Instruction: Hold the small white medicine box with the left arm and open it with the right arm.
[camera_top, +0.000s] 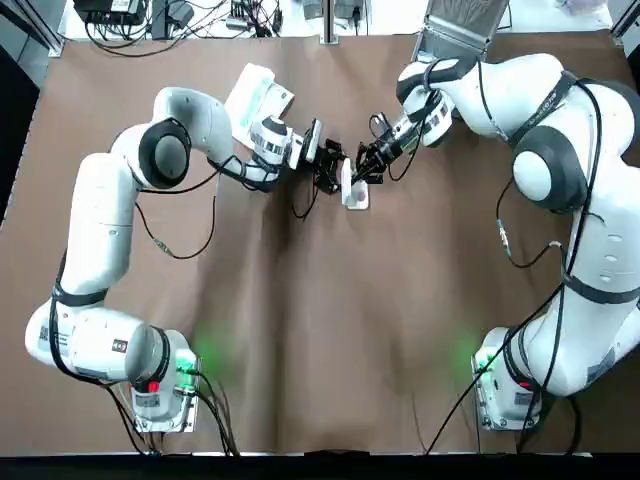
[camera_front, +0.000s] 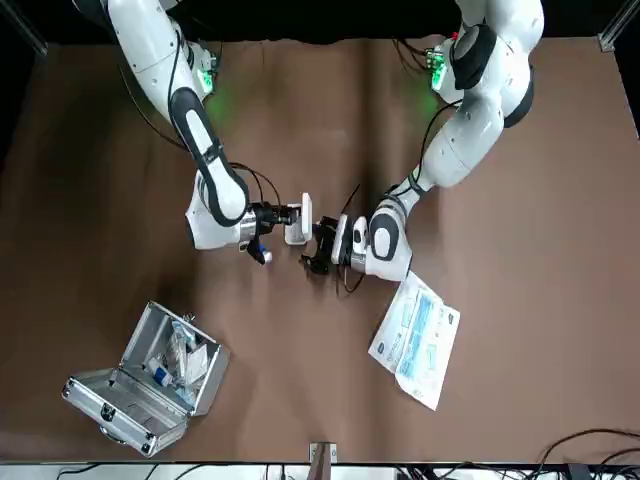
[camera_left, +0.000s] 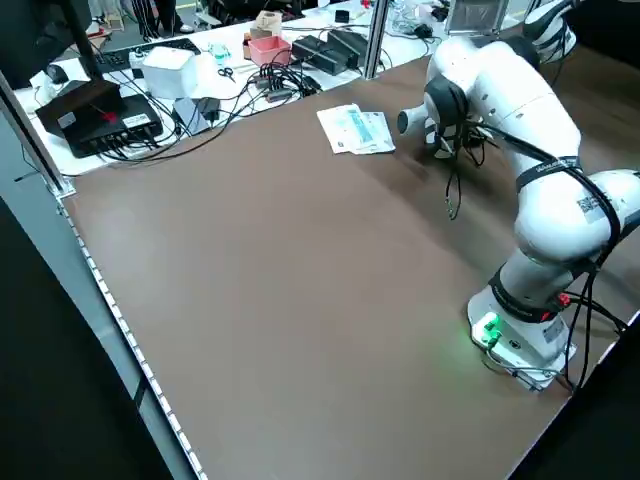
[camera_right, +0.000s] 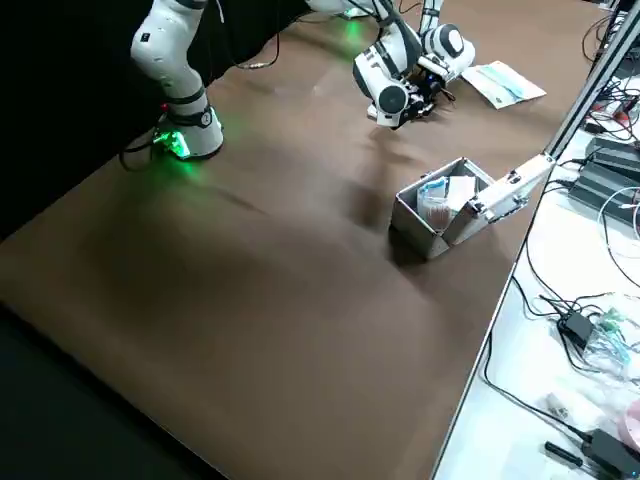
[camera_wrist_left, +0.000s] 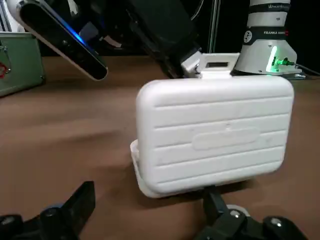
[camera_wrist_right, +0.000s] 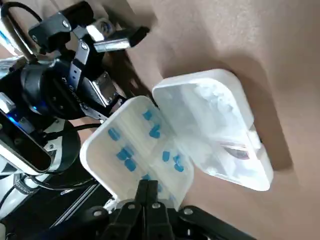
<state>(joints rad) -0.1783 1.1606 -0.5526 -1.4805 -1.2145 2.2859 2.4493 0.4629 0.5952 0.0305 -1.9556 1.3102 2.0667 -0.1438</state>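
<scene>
Holding a box (camera_wrist_right: 200, 135) open on the table (camera_top: 300, 330), centre-far.
Grips one half's edge in the clenched right pincer (camera_wrist_right: 147, 189), with the left pincer (camera_wrist_left: 147, 192) released, spread just beside the white ribbed shell; shows blue pills (camera_wrist_right: 150, 131) in the gripped half.

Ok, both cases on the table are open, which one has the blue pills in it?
The small white medicine box at the table's middle: blue pills sit in its compartments. The metal case holds packets.
</scene>
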